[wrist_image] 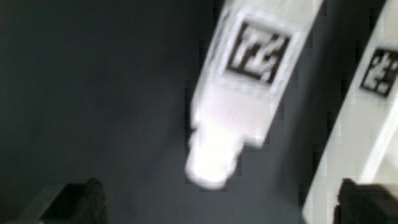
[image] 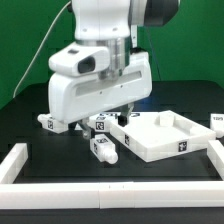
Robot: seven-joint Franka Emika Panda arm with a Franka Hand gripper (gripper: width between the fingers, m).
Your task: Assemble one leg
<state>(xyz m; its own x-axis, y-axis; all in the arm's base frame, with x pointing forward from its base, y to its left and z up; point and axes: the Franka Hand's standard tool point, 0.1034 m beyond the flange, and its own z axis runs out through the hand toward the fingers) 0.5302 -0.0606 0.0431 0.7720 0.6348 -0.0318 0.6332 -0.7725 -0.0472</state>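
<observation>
White plastic, matte and smooth, is what the leg (image: 101, 150) is made of: a stubby peg lying flat on the black counter (image: 55, 155), just off the near corner of the panel (image: 150, 148) and apart from it. Its long axis runs slantwise, from the back on the exterior view's left toward the front on the exterior view's right. The thicker, squared body carries a black-and-white tag, and the narrower rounded end seems to point forward. More pegs (image: 100, 126) of the same kind sit further back beneath the arm, one (image: 47, 122) off to the exterior view's left. The panel is a broad, shallow white tray with raised walls and a small tag on its near face. A chunky white rail (image: 110, 190) edges the counter in front and at both sides. The pincer (image: 125, 107) hangs low above the counter behind the leg, and from here its tips are hard to make out. The wrist view shows a leg (wrist_image: 240, 90) blurred, the tag on its wide body, its slim tip toward the dark fingertips (wrist_image: 80, 200). These stand well apart with nothing between them, so the pincer (wrist_image: 222, 200) is released and holds nothing. Beside that leg is another white tagged piece (wrist_image: 377, 75), too cropped to tell what it is.
</observation>
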